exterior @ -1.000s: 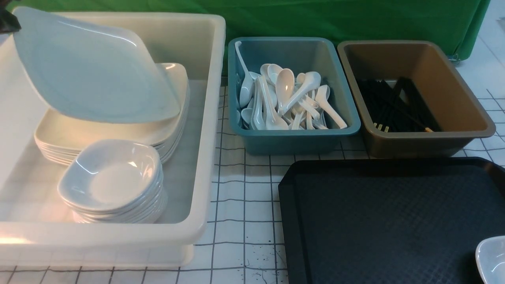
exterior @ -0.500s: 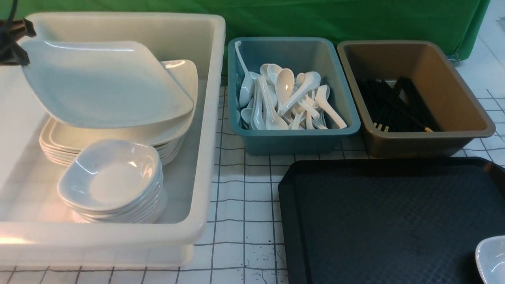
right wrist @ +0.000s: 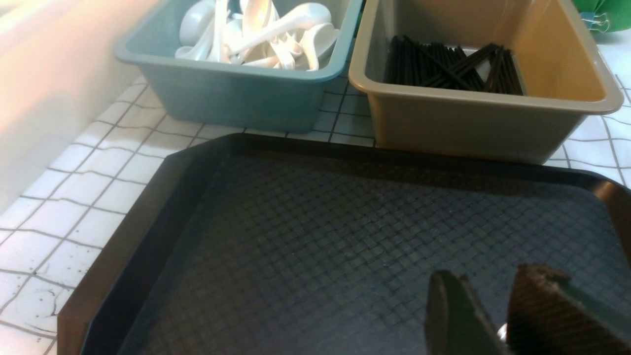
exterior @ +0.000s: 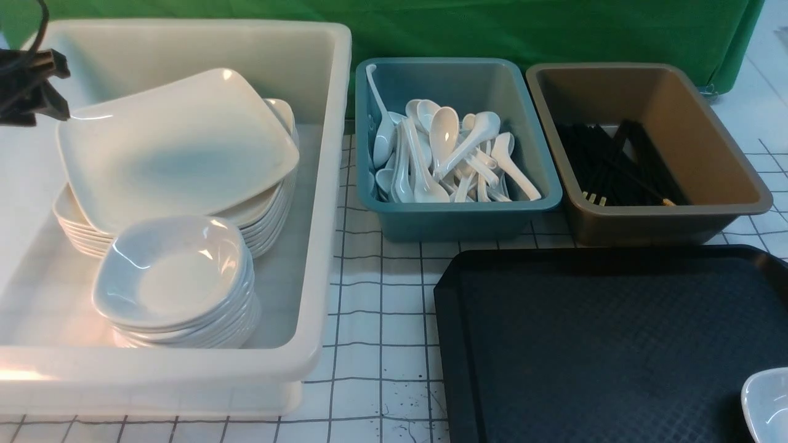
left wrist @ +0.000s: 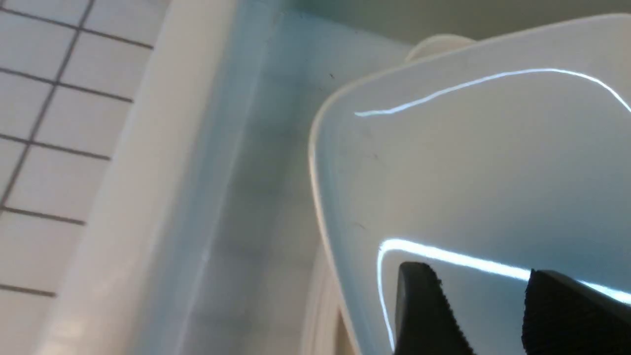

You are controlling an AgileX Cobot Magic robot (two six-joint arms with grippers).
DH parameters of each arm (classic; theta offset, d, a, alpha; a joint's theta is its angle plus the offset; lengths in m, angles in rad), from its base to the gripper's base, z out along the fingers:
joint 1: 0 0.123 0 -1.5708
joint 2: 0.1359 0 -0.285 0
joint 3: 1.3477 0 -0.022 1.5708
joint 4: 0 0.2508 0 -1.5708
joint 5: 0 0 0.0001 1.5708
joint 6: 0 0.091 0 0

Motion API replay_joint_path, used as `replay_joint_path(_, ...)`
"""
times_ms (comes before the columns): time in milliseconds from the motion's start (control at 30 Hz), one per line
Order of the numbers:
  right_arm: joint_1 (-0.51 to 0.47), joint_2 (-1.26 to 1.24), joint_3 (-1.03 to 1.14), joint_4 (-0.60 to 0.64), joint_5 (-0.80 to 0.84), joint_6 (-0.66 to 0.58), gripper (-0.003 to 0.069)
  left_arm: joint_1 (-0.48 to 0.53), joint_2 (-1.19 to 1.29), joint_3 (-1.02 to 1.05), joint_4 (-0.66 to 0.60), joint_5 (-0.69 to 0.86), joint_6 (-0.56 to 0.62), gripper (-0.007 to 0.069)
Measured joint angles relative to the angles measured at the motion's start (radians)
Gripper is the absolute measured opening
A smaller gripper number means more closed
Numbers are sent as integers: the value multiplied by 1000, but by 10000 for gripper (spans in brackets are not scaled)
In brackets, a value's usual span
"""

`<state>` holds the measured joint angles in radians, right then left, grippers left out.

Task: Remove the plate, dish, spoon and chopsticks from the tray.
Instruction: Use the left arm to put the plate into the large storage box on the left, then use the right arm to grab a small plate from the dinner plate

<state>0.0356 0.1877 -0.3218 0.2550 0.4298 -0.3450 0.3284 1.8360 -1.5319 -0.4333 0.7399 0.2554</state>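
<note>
Front view: done with plate (exterior: pixel 175 138) on left stack (exterior: pixel 268 224), left gripper (exterior: pixel 61 89) jaws spread; yet to clear dish (exterior: pixel 766 403), near right on tray (exterior: pixel 603 344); cannot tell right gripper (right wrist: pixel 488 281) jaws

The plate (exterior: pixel 175 144) is gleaming, glossy and smooth. The tray (exterior: pixel 603 344) is looking matt, its black plastic finely textured all over.

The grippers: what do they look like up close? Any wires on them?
Both are dark two-finger pincers. The left gripper has black fingers with finely toothed inner edges; in the front view a thin black cable loops above it. The right gripper has a ridged, brownish-looking pad. No markings show.
</note>
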Motion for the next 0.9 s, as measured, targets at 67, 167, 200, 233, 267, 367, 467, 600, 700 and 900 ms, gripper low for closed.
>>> replay_joint_path(67, 0, 0, 0, 0, 0, 0, 234, -13, 0, 0, -26, 39, 2, 221)
replay_joint_path(167, 0, 0, 0, 0, 1, 0, 234, -61, 0, 0, -39, 130, 3, 95)
replay_joint_path(200, 0, 0, 0, 0, 1, 0, 234, -74, 0, 0, -33, 149, 3, 57)
replay_joint_path(233, 0, 0, 0, 0, 1, 0, 234, -89, 0, 0, -26, 165, 3, 39)
replay_joint_path(267, 0, 0, 0, 0, 1, 0, 234, -96, 0, 0, -21, 172, 3, 29)
replay_joint_path(367, 0, 0, 0, 0, 1, 0, 234, -156, 0, 0, 58, 234, 3, -4)
replay_joint_path(467, 0, 0, 0, 0, 1, 0, 234, -182, 0, 2, 139, 305, -11, -6)
replay_joint_path(600, 0, 0, 0, 0, 1, 0, 234, -188, 0, 45, 210, 338, -59, -6)
replay_joint_path(700, 0, 0, 0, 0, 1, 0, 234, -179, -1, 126, 247, 215, -128, -3)
replay_joint_path(900, 0, 0, 0, 0, 1, 0, 234, -180, -8, 212, 292, 14, -159, -3)
